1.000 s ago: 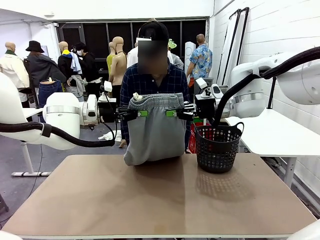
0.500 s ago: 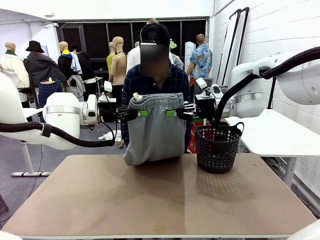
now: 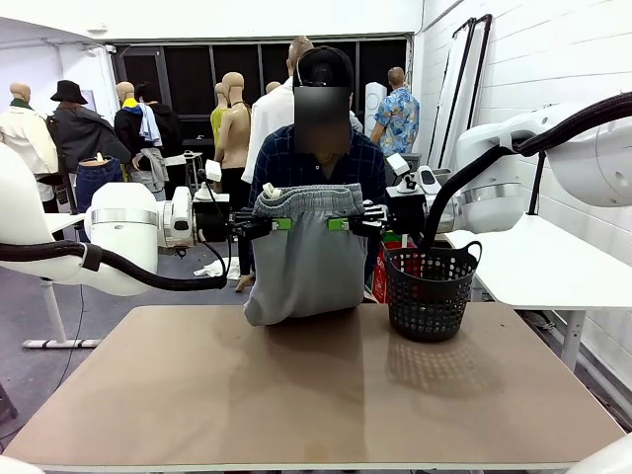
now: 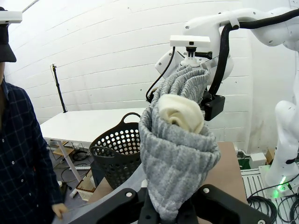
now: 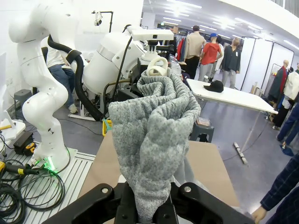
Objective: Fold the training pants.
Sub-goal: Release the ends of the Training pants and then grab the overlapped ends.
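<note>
Person (image 3: 326, 160) farther right; one training pants (image 3: 306, 259) aloft

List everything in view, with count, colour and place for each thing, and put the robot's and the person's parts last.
training pants: one, light grey, hanging by the waistband between the two grippers, lower end down at the table's far edge
basket: one, black, perforated, with handles, on the table's far right part, beside the pants
table: one, tan top, in front of the robot
side table: one, white, to the right behind the basket
person: one, dark checked shirt, standing at the far side behind the pants
left gripper: one, black with green pads, shut on the waistband's left part
right gripper: one, black with green pads, shut on the waistband's right part
</note>
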Robot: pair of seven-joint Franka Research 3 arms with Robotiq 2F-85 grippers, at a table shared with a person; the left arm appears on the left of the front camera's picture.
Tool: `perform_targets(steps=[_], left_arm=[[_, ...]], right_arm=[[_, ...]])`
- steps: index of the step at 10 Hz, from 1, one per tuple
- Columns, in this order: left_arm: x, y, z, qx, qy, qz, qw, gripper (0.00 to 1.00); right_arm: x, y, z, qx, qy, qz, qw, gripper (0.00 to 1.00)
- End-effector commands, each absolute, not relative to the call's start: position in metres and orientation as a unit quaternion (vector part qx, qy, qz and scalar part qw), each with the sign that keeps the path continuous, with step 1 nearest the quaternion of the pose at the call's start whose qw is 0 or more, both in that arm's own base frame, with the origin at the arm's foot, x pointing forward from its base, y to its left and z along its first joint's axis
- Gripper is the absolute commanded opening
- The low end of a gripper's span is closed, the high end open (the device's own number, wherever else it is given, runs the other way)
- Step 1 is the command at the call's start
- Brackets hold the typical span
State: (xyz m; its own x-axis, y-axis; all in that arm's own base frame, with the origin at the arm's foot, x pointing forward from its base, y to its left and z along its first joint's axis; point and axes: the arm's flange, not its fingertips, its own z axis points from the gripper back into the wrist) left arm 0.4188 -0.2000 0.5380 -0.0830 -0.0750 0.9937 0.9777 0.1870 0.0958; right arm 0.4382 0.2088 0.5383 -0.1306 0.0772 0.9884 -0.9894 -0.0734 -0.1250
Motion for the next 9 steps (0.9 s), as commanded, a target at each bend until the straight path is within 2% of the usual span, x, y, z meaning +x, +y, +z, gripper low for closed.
perform_targets(steps=[1,9], left_arm=[[0.4159,-0.2003,0.5391,-0.408,-0.555,-0.485,0.539,0.00],[0.4159,-0.2003,0.5391,-0.408,-0.555,-0.485,0.539,0.00]], right_arm=[[0.4368,0.2111,0.5397,0.465,-0.493,0.568,0.467,0.00],[0.4368,0.2111,0.5397,0.465,-0.493,0.568,0.467,0.00]])
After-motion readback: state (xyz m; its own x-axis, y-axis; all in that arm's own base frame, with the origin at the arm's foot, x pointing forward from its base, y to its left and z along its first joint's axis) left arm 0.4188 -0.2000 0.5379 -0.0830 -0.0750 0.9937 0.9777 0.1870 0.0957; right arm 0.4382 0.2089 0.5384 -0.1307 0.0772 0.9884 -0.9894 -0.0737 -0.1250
